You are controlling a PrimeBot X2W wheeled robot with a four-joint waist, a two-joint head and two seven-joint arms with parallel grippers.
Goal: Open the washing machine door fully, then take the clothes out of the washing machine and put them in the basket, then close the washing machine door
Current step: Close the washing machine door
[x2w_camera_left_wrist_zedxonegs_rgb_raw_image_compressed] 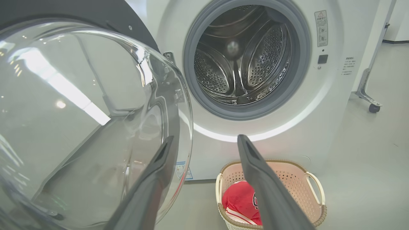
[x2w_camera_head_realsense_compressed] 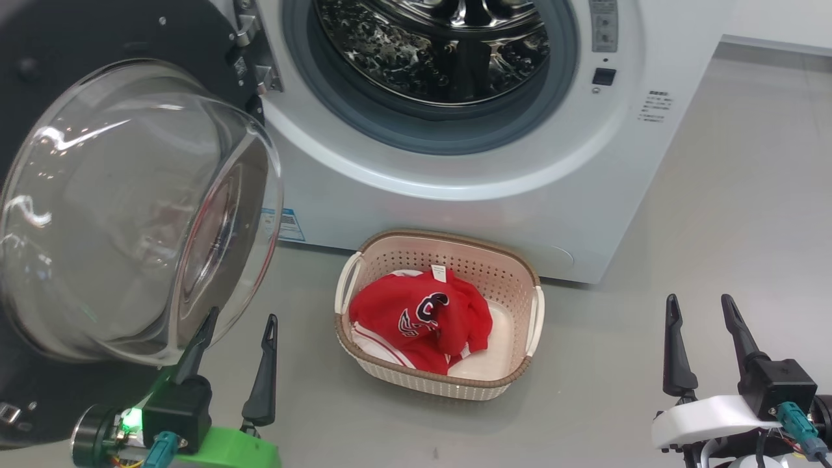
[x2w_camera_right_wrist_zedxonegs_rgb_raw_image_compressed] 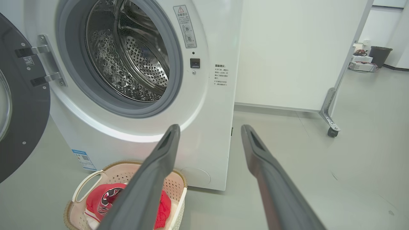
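Head view: the washing machine door (x2w_camera_head_realsense_compressed: 130,208) is seen swung open at the left of the washing machine (x2w_camera_head_realsense_compressed: 455,195), hung from a hinge at the left edge of the opening, with its clear glass bowl bulging toward the camera. The perforated steel drum (x2w_camera_head_realsense_compressed: 429,52) is exposed inside the grey gasket (x2w_camera_head_realsense_compressed: 416,130), and bare metal is shown in the part of the drum that is in view.

The basket (x2w_camera_head_realsense_compressed: 494,266) is set on the floor (x2w_camera_head_realsense_compressed: 715,227), just in front of the machine's lower front edge and below the opening. The clothes (x2w_camera_head_realsense_compressed: 422,318) – a red garment with white trim and dark lettering – are bunched inside the basket, toward its left side. A small blue label (x2w_camera_head_realsense_compressed: 286,224) is shown low on the machine front, left of the basket.

The left gripper (x2w_camera_head_realsense_compressed: 242,315) is held with its fingers spread wide and nothing between them. It is placed near the floor beside the lower rim of the glass bowl, which one finger overlaps in both the head and left wrist views – whether they touch cannot be determined.

The right gripper (x2w_camera_head_realsense_compressed: 699,299) is likewise spread wide and empty. It is positioned over bare floor, well apart from the basket on its right. In the right wrist view it is pointed toward the machine's right front corner.
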